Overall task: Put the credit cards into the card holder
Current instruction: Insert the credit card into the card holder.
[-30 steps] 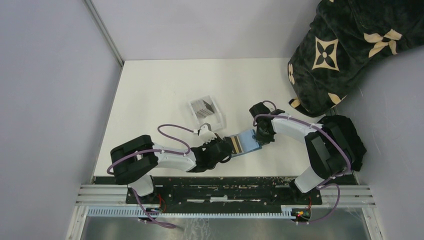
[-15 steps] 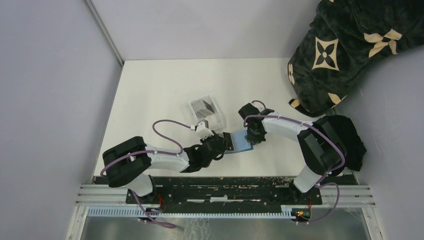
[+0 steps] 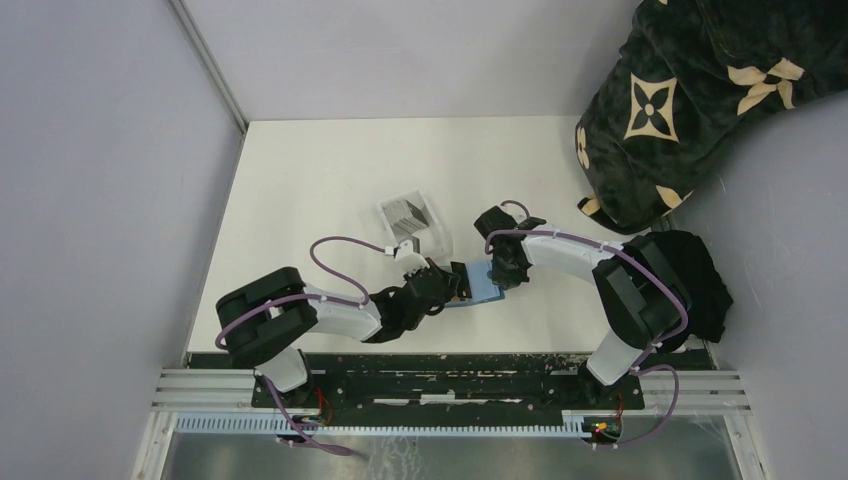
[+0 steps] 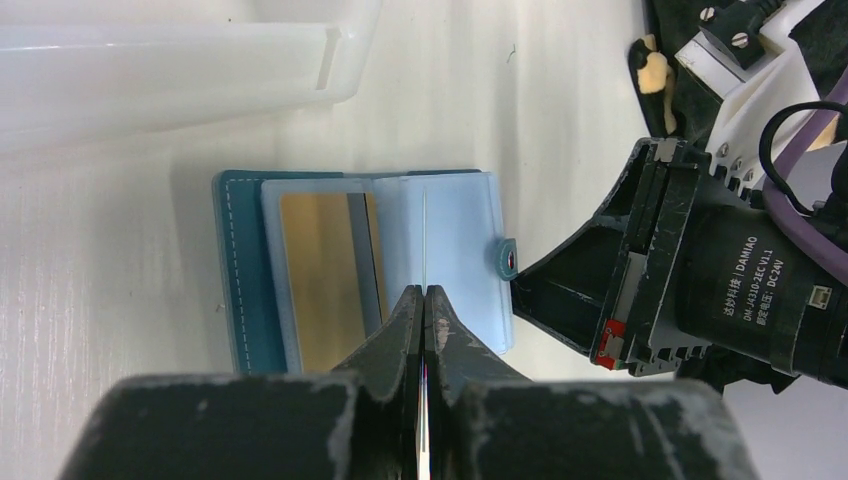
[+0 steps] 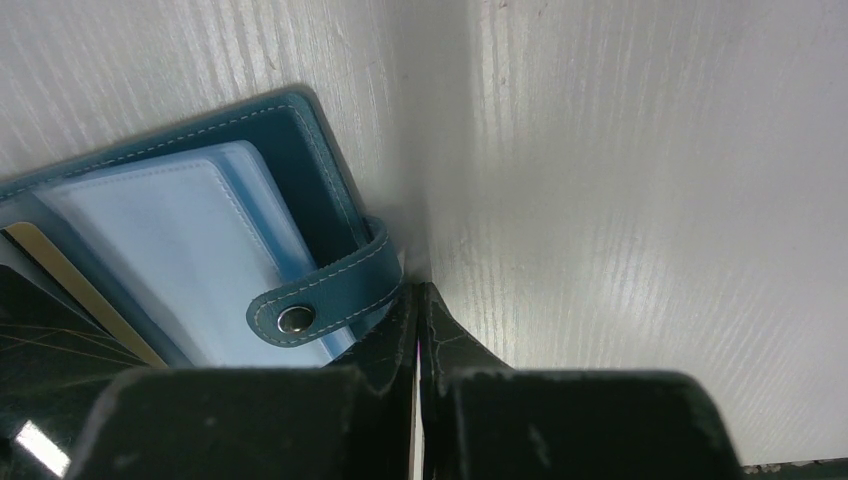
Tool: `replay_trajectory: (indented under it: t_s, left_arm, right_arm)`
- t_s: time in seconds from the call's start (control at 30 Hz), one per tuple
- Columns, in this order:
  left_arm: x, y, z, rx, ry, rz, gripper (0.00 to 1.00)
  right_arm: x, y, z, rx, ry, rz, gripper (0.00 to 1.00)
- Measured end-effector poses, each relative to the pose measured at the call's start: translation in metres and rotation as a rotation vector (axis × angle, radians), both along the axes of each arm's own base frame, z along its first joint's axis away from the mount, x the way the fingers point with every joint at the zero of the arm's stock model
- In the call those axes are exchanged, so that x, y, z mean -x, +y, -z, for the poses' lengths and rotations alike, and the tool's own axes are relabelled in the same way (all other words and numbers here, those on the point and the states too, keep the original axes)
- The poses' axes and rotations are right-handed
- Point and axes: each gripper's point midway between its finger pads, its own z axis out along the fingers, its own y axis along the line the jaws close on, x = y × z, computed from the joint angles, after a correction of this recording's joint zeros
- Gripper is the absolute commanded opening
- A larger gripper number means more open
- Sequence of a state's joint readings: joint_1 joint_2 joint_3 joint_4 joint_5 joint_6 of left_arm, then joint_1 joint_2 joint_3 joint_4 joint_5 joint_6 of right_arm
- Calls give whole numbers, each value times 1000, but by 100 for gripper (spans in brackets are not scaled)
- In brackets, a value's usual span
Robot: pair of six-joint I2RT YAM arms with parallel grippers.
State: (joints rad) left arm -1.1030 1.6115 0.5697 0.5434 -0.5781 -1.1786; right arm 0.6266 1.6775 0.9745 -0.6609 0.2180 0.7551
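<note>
Lying open on the desk [image 3: 320, 180] just in front of the tray [image 4: 200, 70], the holder [image 4: 240, 270] has slid a little to the left over the past second, toward the left arm, and has hardly shifted in the last half of it. A gold card [image 4: 320, 270] already sits in one clear sleeve. A second card [image 4: 424, 240] shows edge-on over the pale blue sleeves beside it, clamped between the fingers of the left end effector [image 4: 424, 300], which has closed in on the holder. Whether the card's leading edge has entered a sleeve cannot be told. The right end effector [image 5: 417, 295] has travelled left with the holder; its fingers are pressed together against the cover's edge beside the snap tab [image 5: 320, 300], seemingly steadying it, though a pinch on the cover cannot be confirmed. My reading: one card is stowed, the next is lined up, and insertion is the step in hand
</note>
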Motion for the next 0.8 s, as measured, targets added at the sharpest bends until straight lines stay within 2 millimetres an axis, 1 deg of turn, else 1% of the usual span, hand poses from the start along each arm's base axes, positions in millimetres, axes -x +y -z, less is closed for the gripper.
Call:
replay_trajectory:
  t_s: [0.23,0.5,0.8]
  left_arm:
    - [-1,3,2,-1,1,-2,3]
    - [-3,10,14,-16,11,-12,3]
    - [-6,9,19,-7,18,-8,3]
  right_arm:
    - [0,0,0,2,2,-1,1]
    - [0,0,0,3,4,-1,1]
    - [0,0,0,4,5,-3,1]
